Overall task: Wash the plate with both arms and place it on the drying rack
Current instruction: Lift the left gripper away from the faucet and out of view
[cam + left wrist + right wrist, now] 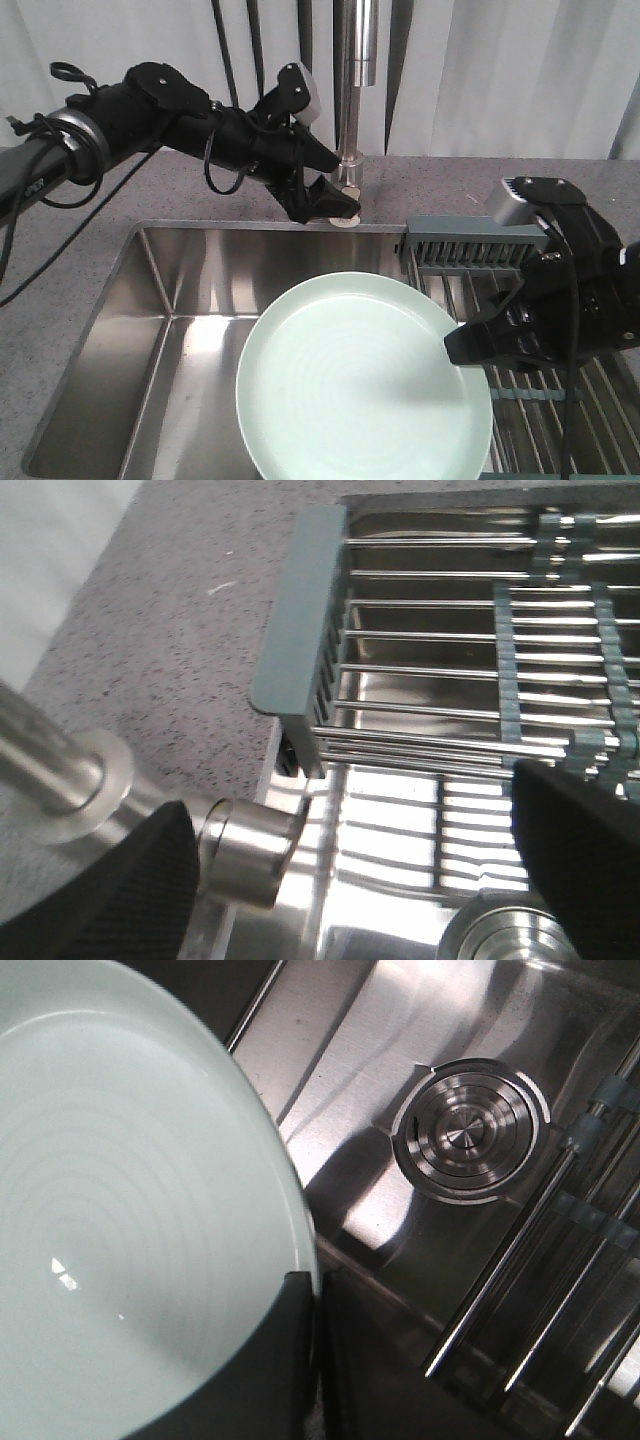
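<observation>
Steel sink [180, 290]: your right gripper [455, 345] pinches the rim of the mint plate [360, 390] over it; your left gripper [335, 203] stands spread beside the faucet [350, 130].

1 stainless sink basin [170, 340] is sitting in a speckled grey countertop [450, 185], 1 steel faucet column [352, 90] is rising behind it, 1 round drain [466, 1132] is lying in the basin floor.
</observation>
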